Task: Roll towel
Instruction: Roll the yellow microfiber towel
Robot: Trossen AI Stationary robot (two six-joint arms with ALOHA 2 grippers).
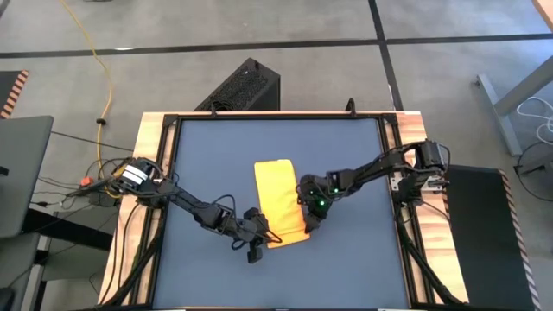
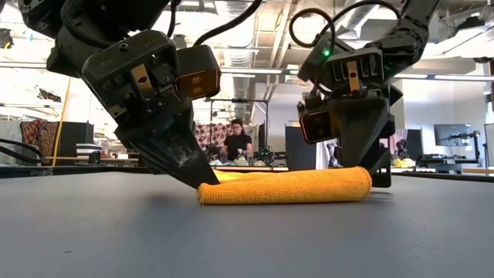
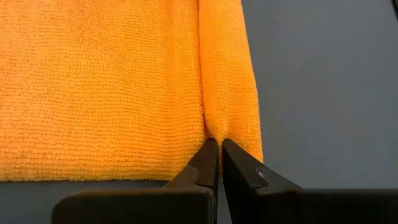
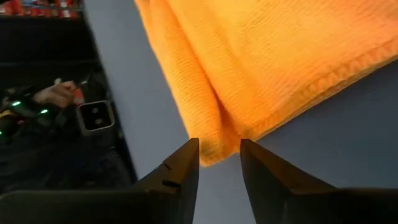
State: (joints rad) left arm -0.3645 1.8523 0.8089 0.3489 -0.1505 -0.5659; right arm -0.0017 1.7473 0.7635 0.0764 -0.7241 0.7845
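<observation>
The yellow-orange towel lies flat on the dark blue tabletop, its length running from far to near. Its near end is turned over into a low roll that rests on the table. My left gripper is at the roll's left end, its fingers closed at the crease between roll and flat cloth. My right gripper is at the roll's right end. It is open, and the roll's end sits in the gap between its fingers. My left gripper meets the towel's left side edge where the roll joins the flat cloth. The fingertips close on the edge there, coming slanting down from the table's left. How many layers they hold I cannot tell. The towel stays on the table. My right gripper stands astride the roll's right end, slanting down; whether its fingers touch the cloth I cannot tell.
A wooden and black frame borders the tabletop. A black box stands beyond the far edge, and cables lie to the left. In the low view a person shows far behind the table. Bare blue surface lies on either side of the towel.
</observation>
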